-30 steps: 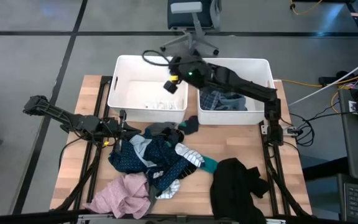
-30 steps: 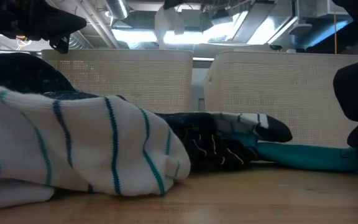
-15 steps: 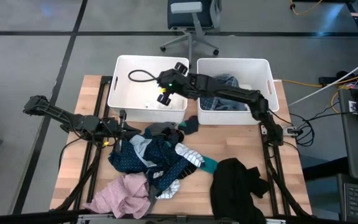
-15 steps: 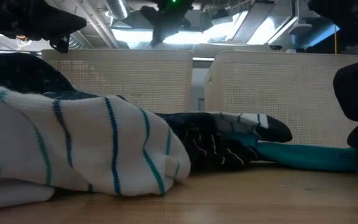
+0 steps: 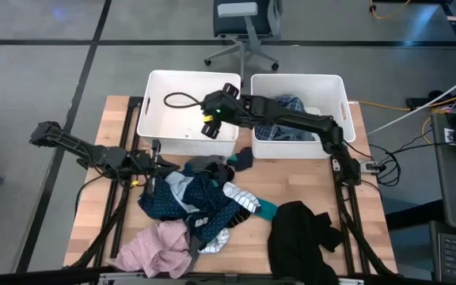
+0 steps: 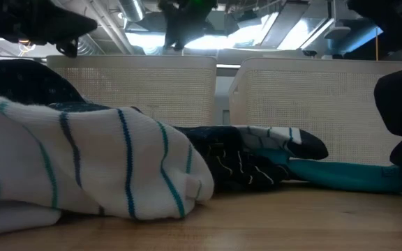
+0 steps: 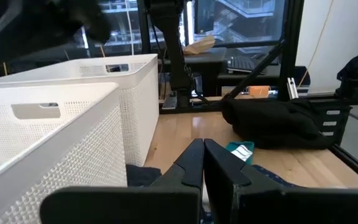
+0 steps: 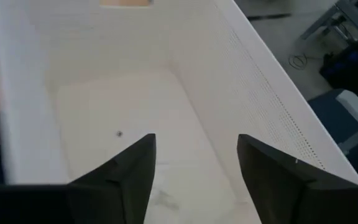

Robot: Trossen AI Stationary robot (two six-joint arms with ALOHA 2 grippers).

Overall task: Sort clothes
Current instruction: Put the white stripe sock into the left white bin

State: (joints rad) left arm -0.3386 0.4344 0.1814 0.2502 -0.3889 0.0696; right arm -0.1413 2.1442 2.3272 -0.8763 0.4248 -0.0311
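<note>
right gripper (image 5: 210,119): jaws apart, holding nothing, over the left tub (image 5: 158,85) | left gripper (image 5: 150,162): jaws together, raised over the clothes pile's edge | clothes (image 5: 200,198): heaped on the counter (image 5: 370,229) before the tubs, some in the right tub (image 5: 335,83)

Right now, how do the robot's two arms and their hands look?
Both arms are dark, jointed and slim. The right arm carries a black cable loop near its wrist, a small yellow marking beside the right hand and a green light. The left arm shows a small yellow spot near the left hand. Each hand has two flat dark fingers.
</note>
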